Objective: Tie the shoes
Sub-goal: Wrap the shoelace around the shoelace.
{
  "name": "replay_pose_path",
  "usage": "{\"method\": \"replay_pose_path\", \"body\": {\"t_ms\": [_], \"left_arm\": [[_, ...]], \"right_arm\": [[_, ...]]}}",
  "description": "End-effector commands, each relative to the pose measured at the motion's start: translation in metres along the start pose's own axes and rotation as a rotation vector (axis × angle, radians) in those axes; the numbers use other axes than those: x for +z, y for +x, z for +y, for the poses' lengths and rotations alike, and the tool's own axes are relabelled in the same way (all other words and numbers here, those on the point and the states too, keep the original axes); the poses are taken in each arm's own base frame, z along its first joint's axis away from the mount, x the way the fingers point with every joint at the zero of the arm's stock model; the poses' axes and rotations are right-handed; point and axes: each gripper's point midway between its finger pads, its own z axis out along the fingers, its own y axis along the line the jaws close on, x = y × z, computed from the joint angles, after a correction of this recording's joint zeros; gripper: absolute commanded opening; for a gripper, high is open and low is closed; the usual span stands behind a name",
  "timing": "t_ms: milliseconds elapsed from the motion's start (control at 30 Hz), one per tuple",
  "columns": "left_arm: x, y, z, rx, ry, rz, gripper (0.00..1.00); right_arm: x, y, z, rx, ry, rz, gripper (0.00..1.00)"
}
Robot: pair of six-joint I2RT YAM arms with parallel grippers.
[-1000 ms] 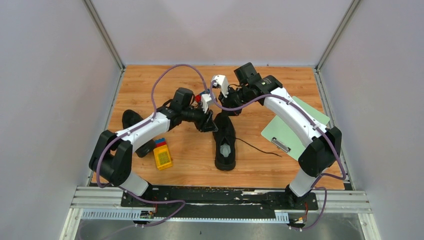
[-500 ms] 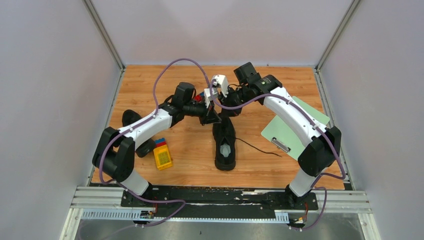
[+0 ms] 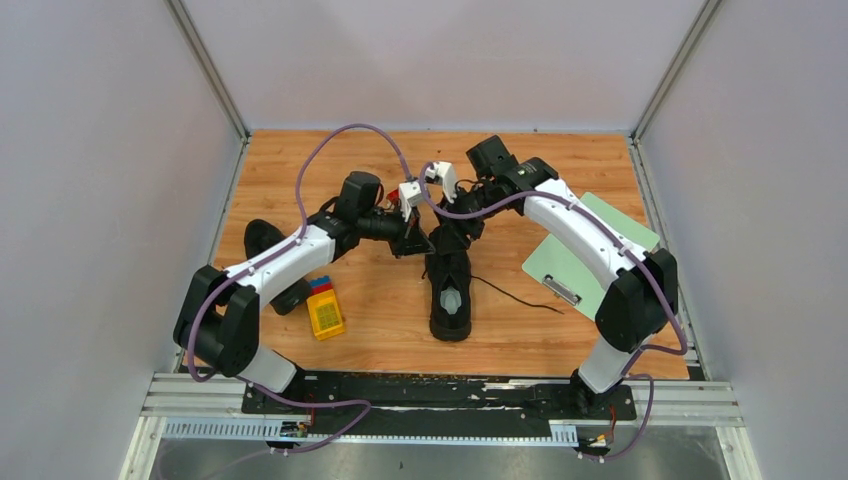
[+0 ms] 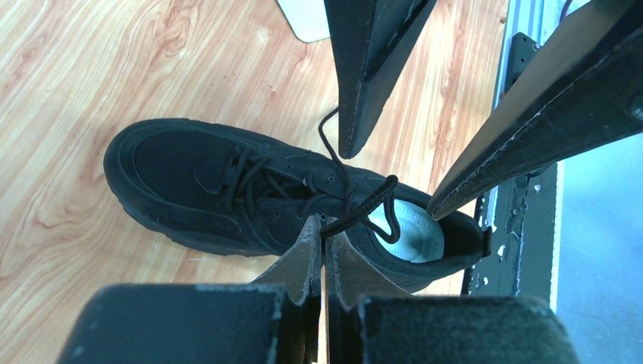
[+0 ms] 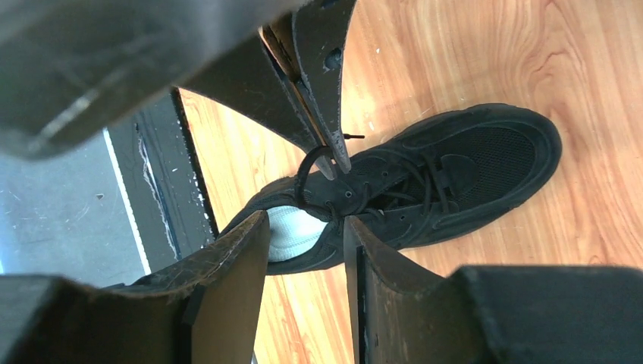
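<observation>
1. Shoe [image 4: 227, 189]: black cloth, matt, with open mesh over the toe and smoother panels along the sides.
2. Laces [image 4: 364, 208]: thin black woven cord, matt.
3. Insole [image 4: 413, 231]: pale grey, soft-looking, faintly textured.
4. Table [image 4: 91, 76]: wood-grain top, smooth, with a slight sheen.
5. Fingers [image 4: 299, 262] of the left gripper [image 4: 322, 227]: matt black, with edges scuffed pale and rough.
6. Clipboard [image 3: 590, 255]: pale green, smooth; its clip [image 3: 563, 290] is shiny metal.
7. Rail [image 3: 200, 395]: bare silvery metal.
</observation>
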Motion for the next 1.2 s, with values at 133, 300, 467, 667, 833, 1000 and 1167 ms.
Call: {"method": "replay_pose_path", "body": {"t_ms": [133,300,467,667,833,1000,1167], "left_arm": [[-0.009,-0.011,-0.004,-0.003,-0.011,-0.037,0.00],[-0.008,-0.012,-0.005,0.001,-0.003,-0.042,0.00],[-0.009,-0.013,-0.006,-0.013,0.001,-0.044,0.00],[-0.012,-0.013,-0.003,-0.019,-0.015,-0.041,0.00],[-0.018,0.004,0.002,-0.012,-0.045,0.009,0.00],[-0.011,0.016,-0.001,-0.054,-0.014,0.008,0.00],[0.004,0.023,-0.011,-0.069,0.050,0.040,0.00]], "right_arm": [[0.004,-0.015,0.013,0.013,-0.103,-0.075,0.39],[0.009,-0.019,0.006,0.023,-0.086,-0.079,0.29],[0.011,-0.026,-0.001,0.024,-0.065,-0.083,0.12],[0.007,-0.027,-0.009,0.007,-0.021,-0.083,0.00],[-0.010,-0.032,-0.010,-0.084,0.035,-0.101,0.00],[-0.022,-0.037,-0.009,-0.146,0.076,-0.118,0.00],[-0.026,-0.045,-0.006,-0.134,0.069,-0.138,0.00]]}}
